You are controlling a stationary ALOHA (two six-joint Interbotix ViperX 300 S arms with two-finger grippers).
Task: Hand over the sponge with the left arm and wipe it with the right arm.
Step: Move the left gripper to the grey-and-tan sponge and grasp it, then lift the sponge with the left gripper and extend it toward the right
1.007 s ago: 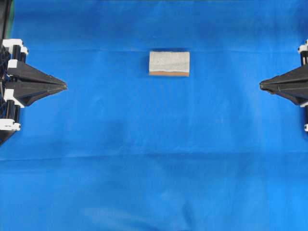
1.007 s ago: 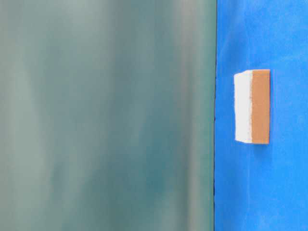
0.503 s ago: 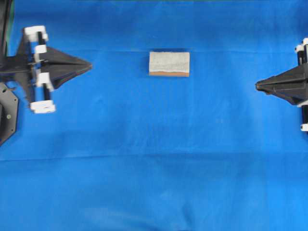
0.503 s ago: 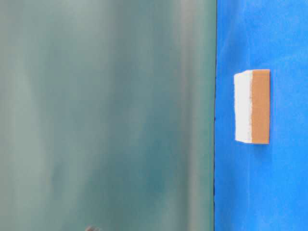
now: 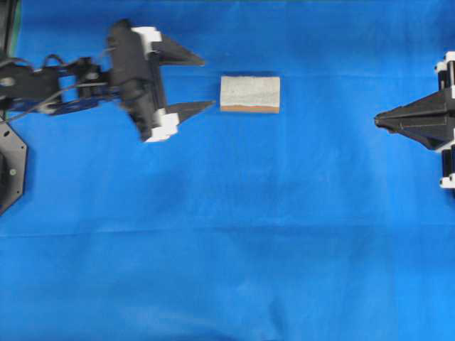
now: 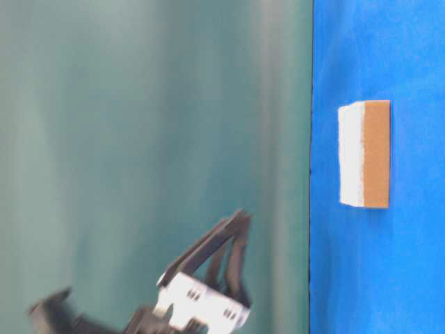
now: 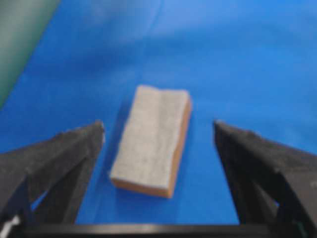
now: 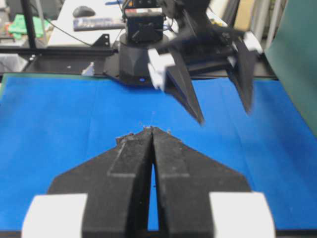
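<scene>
The sponge [image 5: 250, 92] lies flat on the blue cloth, grey-green face up, with its orange foam edge showing [image 6: 363, 154]. My left gripper [image 5: 209, 84] is open just left of the sponge, fingertips level with its near end and not touching it. The left wrist view shows the sponge [image 7: 151, 140] lengthwise between the spread fingers [image 7: 74, 153], with blue cloth visible on both sides. My right gripper [image 5: 377, 121] is shut at the right edge, well away from the sponge, with nothing in it [image 8: 152, 130]. From the right wrist view the left gripper [image 8: 224, 116] hangs open ahead.
Blue cloth [image 5: 227, 249] covers the whole table. A green backdrop [image 6: 139, 139] stands along one side. The left arm's black base [image 8: 141, 44] sits at the cloth's far end, with a cluttered desk behind it. A black mount [image 5: 11, 170] is at the left edge.
The left arm has swung out from the left edge to the sponge, and its gripper has gone from shut to wide open. The right gripper has barely shifted.
</scene>
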